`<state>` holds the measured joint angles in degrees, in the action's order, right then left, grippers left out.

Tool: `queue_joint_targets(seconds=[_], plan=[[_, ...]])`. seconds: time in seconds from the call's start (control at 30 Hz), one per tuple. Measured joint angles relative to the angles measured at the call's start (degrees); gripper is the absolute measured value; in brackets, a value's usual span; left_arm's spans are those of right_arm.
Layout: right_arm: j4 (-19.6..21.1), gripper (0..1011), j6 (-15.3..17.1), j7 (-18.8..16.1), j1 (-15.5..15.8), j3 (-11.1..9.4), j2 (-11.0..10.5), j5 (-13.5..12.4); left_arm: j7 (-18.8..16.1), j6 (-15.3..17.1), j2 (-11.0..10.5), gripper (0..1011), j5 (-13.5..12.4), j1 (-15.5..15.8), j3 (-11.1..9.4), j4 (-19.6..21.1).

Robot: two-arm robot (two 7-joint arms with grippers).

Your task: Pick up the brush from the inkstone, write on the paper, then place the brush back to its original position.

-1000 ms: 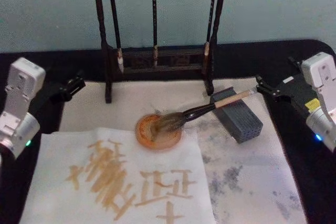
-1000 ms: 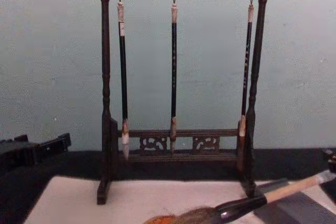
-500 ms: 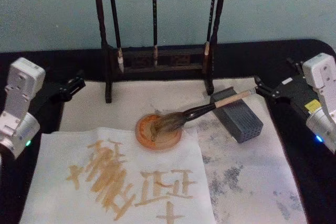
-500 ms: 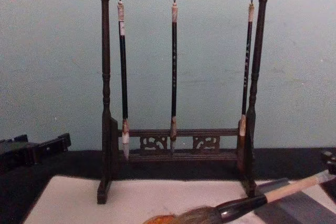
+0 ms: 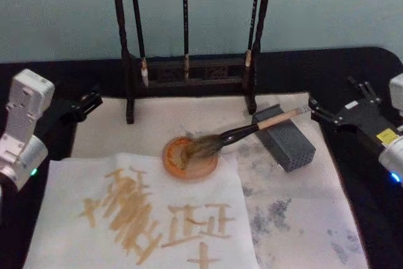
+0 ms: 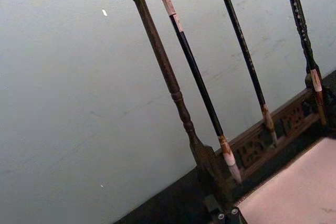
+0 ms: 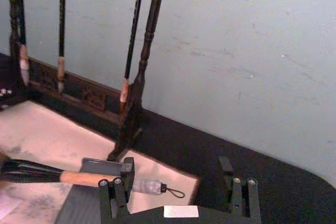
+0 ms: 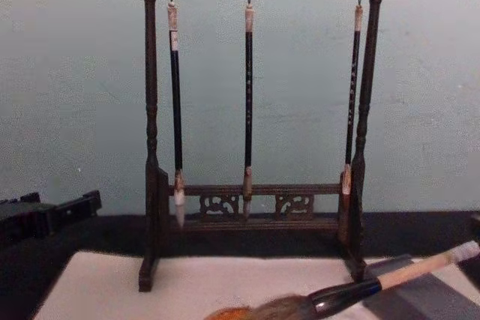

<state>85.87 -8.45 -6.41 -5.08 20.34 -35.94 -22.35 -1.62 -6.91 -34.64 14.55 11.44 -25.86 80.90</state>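
1. One off-white rect. paper sheet w/ tan strokes lies flat, near-left on black surface.
2. One dark wooden rack at back, 3 thin dark brushes hanging.
3. Right gripper: jaws wide, holding nothing. Left gripper parked at left edge, jaws open.
4. One thick tan-handled brush: white end cap just at the right jaws' gap, ungripped. Axis diagonal: bristles near-left on one round orange inkstone, cap far-right, handle across one grey block.

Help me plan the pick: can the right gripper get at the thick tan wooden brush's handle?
Probably yes: the open right gripper sits off the capped end of the tan wooden brush, with nothing between, its handle propped on a grey perforated block.
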Motion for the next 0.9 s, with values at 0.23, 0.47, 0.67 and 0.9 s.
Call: queue_joint_targets(seconds=[0.23,0.47,0.67,0.9], plan=[[2.53,1006,0.03,-2.97,3.18,-2.39,-0.47,-4.22,0.0,0.0,0.0,1002,0.0,0.0,0.0,0.0],[3.06,1006,0.66,-9.24,5.97,-5.33,0.32,-12.56,0.0,0.0,0.0,1002,0.0,0.0,0.0,0.0],[0.46,1006,1.74,-16.07,6.43,-7.61,2.53,-21.01,0.0,0.0,0.0,1002,0.0,0.0,0.0,0.0],[-3.91,1006,5.88,-21.36,4.88,-9.44,5.37,-28.87,0.0,0.0,0.0,1002,0.0,-0.01,0.0,0.0]])
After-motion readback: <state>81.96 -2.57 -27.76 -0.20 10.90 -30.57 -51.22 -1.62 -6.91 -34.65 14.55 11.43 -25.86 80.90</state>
